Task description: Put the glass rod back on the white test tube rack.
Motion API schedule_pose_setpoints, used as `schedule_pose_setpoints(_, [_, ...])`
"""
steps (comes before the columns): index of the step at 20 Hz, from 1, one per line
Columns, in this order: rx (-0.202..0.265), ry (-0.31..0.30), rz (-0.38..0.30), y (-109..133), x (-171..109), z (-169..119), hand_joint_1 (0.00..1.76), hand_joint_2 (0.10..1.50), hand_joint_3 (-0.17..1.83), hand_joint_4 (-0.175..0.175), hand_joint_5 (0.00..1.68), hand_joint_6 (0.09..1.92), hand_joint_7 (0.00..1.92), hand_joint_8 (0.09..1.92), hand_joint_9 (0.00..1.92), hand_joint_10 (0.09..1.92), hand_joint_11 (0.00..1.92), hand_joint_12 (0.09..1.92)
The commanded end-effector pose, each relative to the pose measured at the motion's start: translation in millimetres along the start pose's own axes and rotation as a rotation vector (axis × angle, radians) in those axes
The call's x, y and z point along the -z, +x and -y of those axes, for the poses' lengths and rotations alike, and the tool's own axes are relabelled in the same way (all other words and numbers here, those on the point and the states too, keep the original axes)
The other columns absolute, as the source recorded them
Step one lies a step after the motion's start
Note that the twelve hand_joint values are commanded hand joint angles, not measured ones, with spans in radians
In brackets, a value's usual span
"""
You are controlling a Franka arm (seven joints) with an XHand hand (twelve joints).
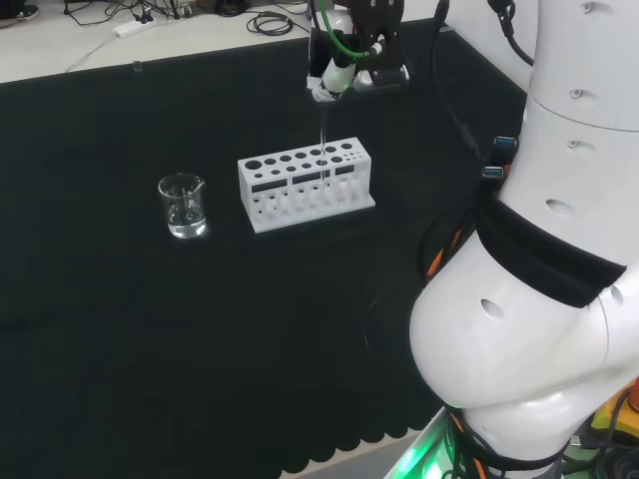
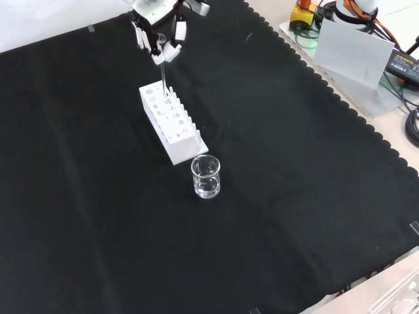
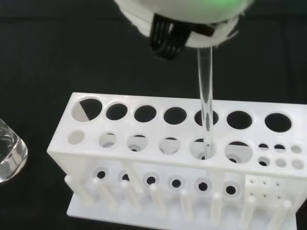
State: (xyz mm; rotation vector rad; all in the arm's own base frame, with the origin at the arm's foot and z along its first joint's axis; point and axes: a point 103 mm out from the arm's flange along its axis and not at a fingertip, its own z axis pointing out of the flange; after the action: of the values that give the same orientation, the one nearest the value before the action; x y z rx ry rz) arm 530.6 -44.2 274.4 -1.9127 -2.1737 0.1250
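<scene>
One thin clear glass rod [image 3: 206, 110], pinched upright in my fingers [image 2: 171, 47], enters a hole of the white plastic test tube rack [image 1: 305, 185]; lowering and release likely follow.

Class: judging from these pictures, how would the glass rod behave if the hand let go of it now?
The glass rod looks thin, stiff and smooth, so it would probably slide down. Its tip is in a hole of the white rack, which should stop it from falling over. The hand pinches its top; being glass, it is probably fragile.

Hand [image 2: 159, 34] fingers-down below the white arm [image 1: 544, 289], fingers seemingly curled in a pinch.
</scene>
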Motion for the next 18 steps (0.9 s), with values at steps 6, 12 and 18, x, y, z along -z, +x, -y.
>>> schedule_pose_setpoints(6, [0.009,0.019,-0.016,-0.5,2.3,2.2,1.31,0.76,0.49,-0.162,1.16,0.63,1.31,0.71,1.61,0.74,1.70,0.43])
schedule_pose_setpoints(12, [0.026,0.032,-0.010,9.5,3.6,-3.2,1.31,0.81,0.40,-0.163,1.11,0.70,1.31,0.68,1.61,0.71,1.70,0.42])
schedule_pose_setpoints(18, [0.028,0.039,-0.001,12.2,3.6,-6.8,1.39,0.74,0.46,-0.175,1.00,0.70,1.33,0.54,1.60,0.66,1.70,0.40])
